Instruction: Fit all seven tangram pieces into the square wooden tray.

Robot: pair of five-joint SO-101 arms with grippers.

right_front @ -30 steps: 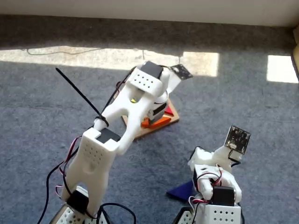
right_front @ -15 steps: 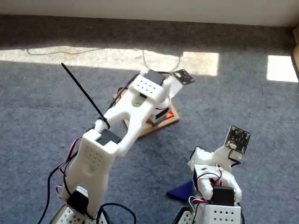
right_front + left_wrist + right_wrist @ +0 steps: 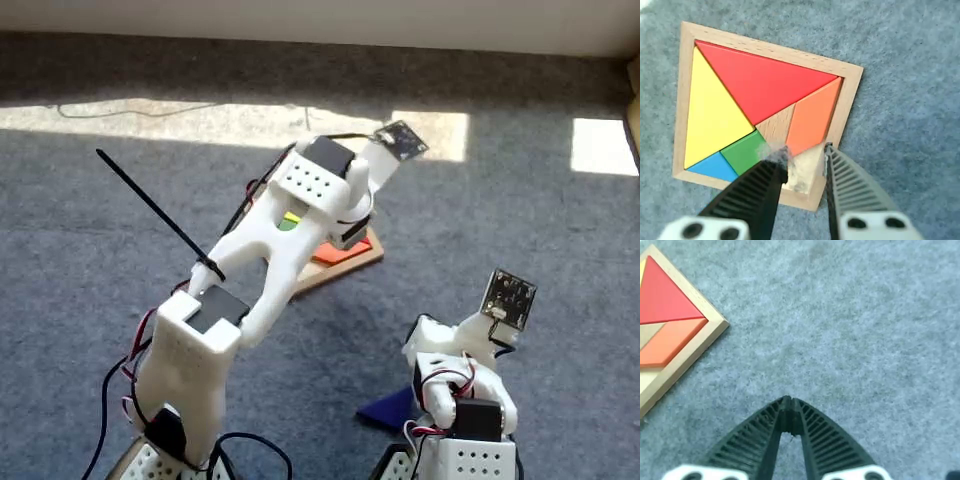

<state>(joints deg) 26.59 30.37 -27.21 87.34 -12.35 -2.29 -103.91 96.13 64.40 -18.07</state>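
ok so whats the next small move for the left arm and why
Probably lift the left gripper clear of the tray: it hangs open and empty over one corner. Six pieces sit inside, with a plain wood one at the middle and only that corner bare. A dark blue piece lies on the carpet by the right arm's base, likely the next to fetch.

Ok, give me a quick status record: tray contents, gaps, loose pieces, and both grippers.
tray: wooden tray on grey carpet
pieces in: red triangle, yellow triangle, orange piece, green piece, blue triangle, plain wood piece
gaps: bare wood beside the orange piece, at one corner
loose: dark blue piece on the carpet, away from the tray
left gripper: open, above the tray's bare corner
right gripper: shut, over carpet, off the tray
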